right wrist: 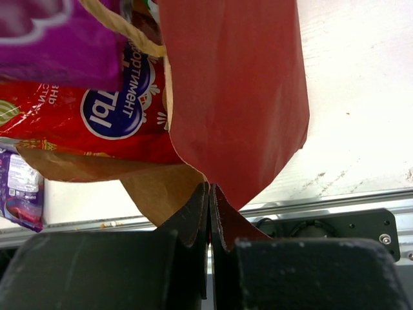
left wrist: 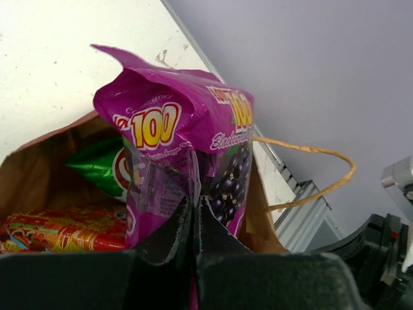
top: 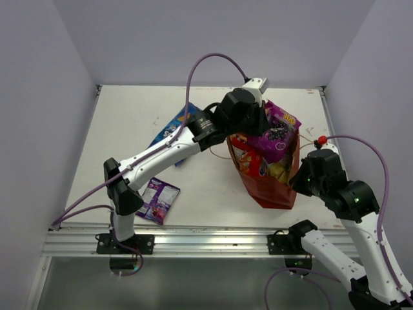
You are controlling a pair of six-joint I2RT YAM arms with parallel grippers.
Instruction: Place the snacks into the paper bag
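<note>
The snacks are split between the surface [top: 129, 110] and the paper bag [top: 274, 190]. Far to the left of the left claw, near that arm's base, the small purple packet [top: 158, 200] lies flat on the surface. The blue Doritos pack [top: 169, 134] also lies on the surface, left of the claw and partly under the left forearm [top: 184, 139].

The left claw [left wrist: 195, 208] is closed narrowly on the side edge of the purple square bag [left wrist: 181, 129] and holds it upright over the paper bag's open mouth. In the wrist view, the green-white chips pack [left wrist: 97, 165] sits inside the bag just left of this claw, against the brown inner wall. The red cookie bag [left wrist: 64, 229] lies below it. A string handle [left wrist: 310, 152] arcs to the claw's right.

The paper bag stands on the surface between the two claws. The right claw [right wrist: 208, 194] is pinched tight on the edge of the bag's wall, red outside and brown inside. The red cookie bag shows in the opening up and to the left of its fingers.
</note>
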